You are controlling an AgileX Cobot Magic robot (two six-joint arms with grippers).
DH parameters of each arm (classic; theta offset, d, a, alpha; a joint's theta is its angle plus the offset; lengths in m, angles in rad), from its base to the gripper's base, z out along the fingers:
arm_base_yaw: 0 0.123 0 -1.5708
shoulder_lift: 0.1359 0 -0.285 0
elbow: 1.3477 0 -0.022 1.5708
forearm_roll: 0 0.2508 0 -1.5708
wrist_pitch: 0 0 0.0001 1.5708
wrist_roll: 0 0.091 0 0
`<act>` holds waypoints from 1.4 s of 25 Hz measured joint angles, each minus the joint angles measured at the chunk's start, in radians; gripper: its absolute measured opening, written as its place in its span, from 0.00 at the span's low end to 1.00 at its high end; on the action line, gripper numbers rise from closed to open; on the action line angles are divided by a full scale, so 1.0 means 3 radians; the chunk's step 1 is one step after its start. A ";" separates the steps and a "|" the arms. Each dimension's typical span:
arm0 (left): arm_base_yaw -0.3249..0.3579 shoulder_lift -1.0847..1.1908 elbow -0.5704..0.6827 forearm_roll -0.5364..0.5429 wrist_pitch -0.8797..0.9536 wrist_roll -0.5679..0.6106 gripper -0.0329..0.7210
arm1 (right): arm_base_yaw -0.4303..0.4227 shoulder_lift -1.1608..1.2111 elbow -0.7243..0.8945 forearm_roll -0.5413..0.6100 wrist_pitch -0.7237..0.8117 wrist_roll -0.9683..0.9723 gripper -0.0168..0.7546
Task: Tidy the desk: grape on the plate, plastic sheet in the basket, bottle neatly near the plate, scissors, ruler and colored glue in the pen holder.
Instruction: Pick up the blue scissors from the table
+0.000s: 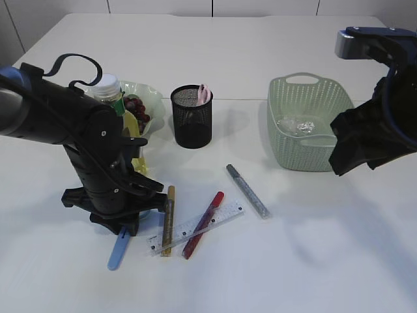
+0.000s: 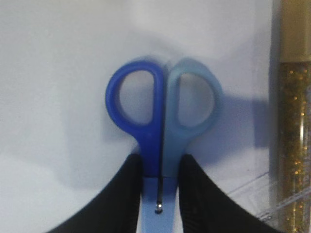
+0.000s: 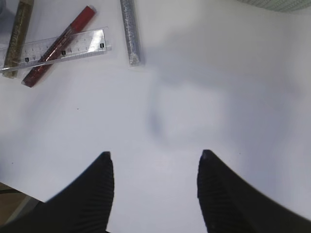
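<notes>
Blue scissors point(image 2: 159, 121) lie flat on the table, and my left gripper point(image 2: 161, 161) is shut on their neck just below the two handle loops. From the exterior, the left gripper point(image 1: 124, 225) points straight down and the scissors' light-blue tip point(image 1: 117, 251) sticks out beneath it. Close by lie a clear ruler point(image 1: 195, 227) and gold point(image 1: 168, 218), red point(image 1: 203, 223) and silver point(image 1: 247, 190) glue pens. My right gripper point(image 3: 154, 156) hangs open over bare table. Grapes point(image 1: 137, 109) sit on the green plate point(image 1: 151, 96), with the bottle point(image 1: 107, 88) beside it. The plastic sheet point(image 1: 296, 125) is in the basket point(image 1: 287, 147).
The black mesh pen holder point(image 1: 191, 116) stands mid-table with a pink item in it. The gold glue pen point(image 2: 294, 121) lies just right of the scissors. The right arm point(image 1: 365, 140) hovers beside the basket. A yellow object sits behind the left arm.
</notes>
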 joint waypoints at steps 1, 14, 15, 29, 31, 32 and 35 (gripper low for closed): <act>0.0000 0.0000 0.0000 0.0000 0.0000 0.0000 0.28 | 0.0000 0.0000 0.0000 0.0000 0.0000 0.0000 0.59; 0.0000 -0.0040 0.0013 0.0256 0.0155 0.0000 0.28 | 0.0000 0.0000 0.0000 0.0006 -0.0003 0.0000 0.59; 0.0000 -0.0056 0.0013 0.0256 0.0162 0.0000 0.28 | 0.0000 0.0000 0.0000 0.0006 -0.0003 0.0000 0.59; 0.0000 -0.0414 0.0025 0.0263 0.0259 0.0212 0.28 | 0.0000 0.0000 0.0000 0.0020 -0.0012 0.0000 0.59; 0.0000 -0.0500 0.0028 0.0263 0.0261 0.0273 0.28 | 0.0000 0.0000 0.0000 0.0020 -0.0016 0.0000 0.59; 0.0000 -0.0546 0.0028 0.0263 0.0261 0.0306 0.28 | 0.0000 0.0000 0.0000 0.0020 -0.0016 0.0000 0.59; 0.0000 -0.0680 0.0028 0.0263 0.0261 0.0388 0.28 | 0.0000 0.0000 0.0000 0.0020 -0.0016 0.0000 0.59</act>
